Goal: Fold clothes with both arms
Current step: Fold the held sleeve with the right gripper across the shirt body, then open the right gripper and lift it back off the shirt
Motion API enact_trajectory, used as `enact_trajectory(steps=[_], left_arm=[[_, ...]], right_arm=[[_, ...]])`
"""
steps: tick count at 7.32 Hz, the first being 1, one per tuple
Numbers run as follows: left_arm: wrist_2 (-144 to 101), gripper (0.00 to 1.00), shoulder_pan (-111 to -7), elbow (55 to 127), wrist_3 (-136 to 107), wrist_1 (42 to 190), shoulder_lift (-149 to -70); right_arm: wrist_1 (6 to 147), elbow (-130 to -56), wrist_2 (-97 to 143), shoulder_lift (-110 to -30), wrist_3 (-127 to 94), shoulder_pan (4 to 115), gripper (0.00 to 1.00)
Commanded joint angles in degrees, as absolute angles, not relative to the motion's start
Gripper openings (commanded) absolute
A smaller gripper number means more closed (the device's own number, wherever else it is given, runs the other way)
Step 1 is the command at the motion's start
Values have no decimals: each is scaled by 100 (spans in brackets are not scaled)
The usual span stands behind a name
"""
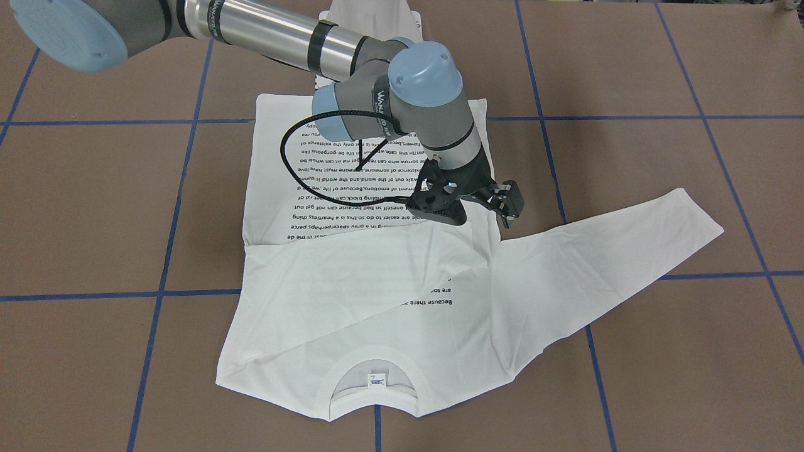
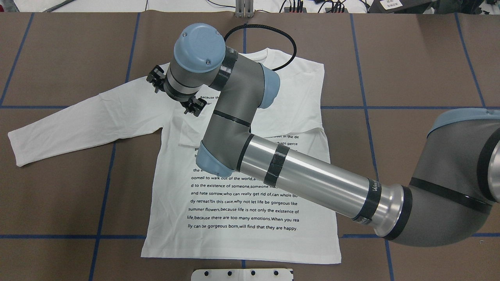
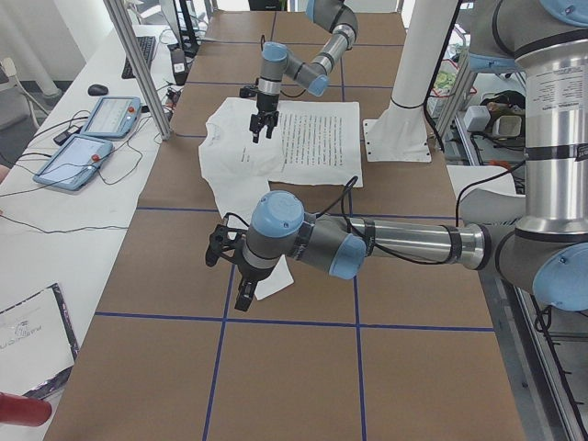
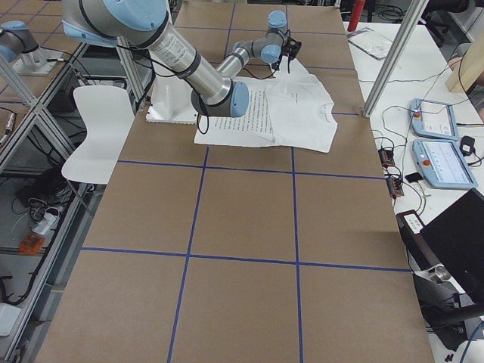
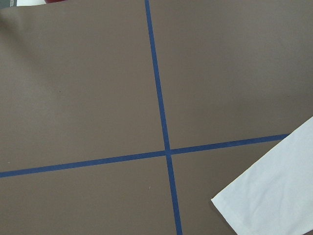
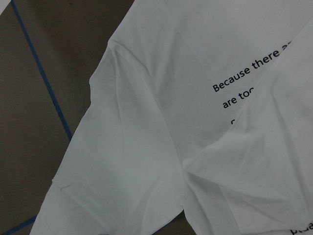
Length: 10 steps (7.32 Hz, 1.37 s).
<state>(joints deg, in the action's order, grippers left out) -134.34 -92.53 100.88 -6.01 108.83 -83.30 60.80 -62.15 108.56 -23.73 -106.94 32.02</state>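
White long-sleeved T-shirt [image 2: 168,234] lying flat, print side up, on the brown taped table [image 2: 410,58].

**Step in hand (judged):** folding the outstretched sleeve [image 2: 78,121] across the body.
- The other sleeve [image 1: 352,263] already lies across the chest, covering the upper lines of the text block [image 2: 242,203].
- The right gripper [image 3: 261,130] hovers above the shoulder seam of the outstretched sleeve. Its fingers appear spread and it holds nothing.
- The left gripper [image 3: 241,280] hangs over the table just beside the cuff [image 5: 274,196]. It is fully open, and no cloth shows in it.

**Doing the step well:**
- Pinch only the sleeve layer, the left gripper at the cuff and the right near the seam.
- Lift just clear of the table.
- Carry both ends together so the sleeve stays taut.
- Lay the sleeve over the chest beside the folded one, without dragging the body or rumpling the first fold.

**Orientation:**
- The long axis, hem to collar, runs straight away from the robot.
- The hem [image 2: 242,259] is nearest the white base plate [image 2: 242,274], and the ribbed collar [image 1: 374,376] is at the far side.
- The free sleeve points to the robot's left, its cuff angled slightly back toward the robot.
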Motion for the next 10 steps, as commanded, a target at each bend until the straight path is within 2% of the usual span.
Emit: enact_trajectory(steps=[1, 3, 5, 7, 8, 9, 10], left_arm=[[-13430, 100, -8591, 10011, -1007, 11169, -8402], [-13404, 99, -7870, 9522, -2148, 12072, -8420], [-13438, 86, -7534, 8460, -2711, 12594, -8909], [-13421, 81, -7111, 8034, -2874, 12604, -9184], [-13421, 77, -7110, 7877, -2883, 12612, -9219], [-13430, 67, -7110, 7805, -3048, 12604, -9281], [-13430, 65, -7093, 7761, -3163, 12595, -9351]], right_arm=[[6134, -6266, 10915, -2460, -11011, 3418, 95], [6161, -7236, 11221, -3553, -11004, 3707, 97], [6152, -7995, 11862, -4487, -10951, 4207, 98], [6135, -8838, 12407, -5480, -10716, 4778, 98], [6126, -9024, 12662, -5798, -10514, 5034, 98], [6126, -9070, 12726, -5905, -10407, 5097, 98], [6126, -9079, 12727, -5924, -10406, 5106, 98]])
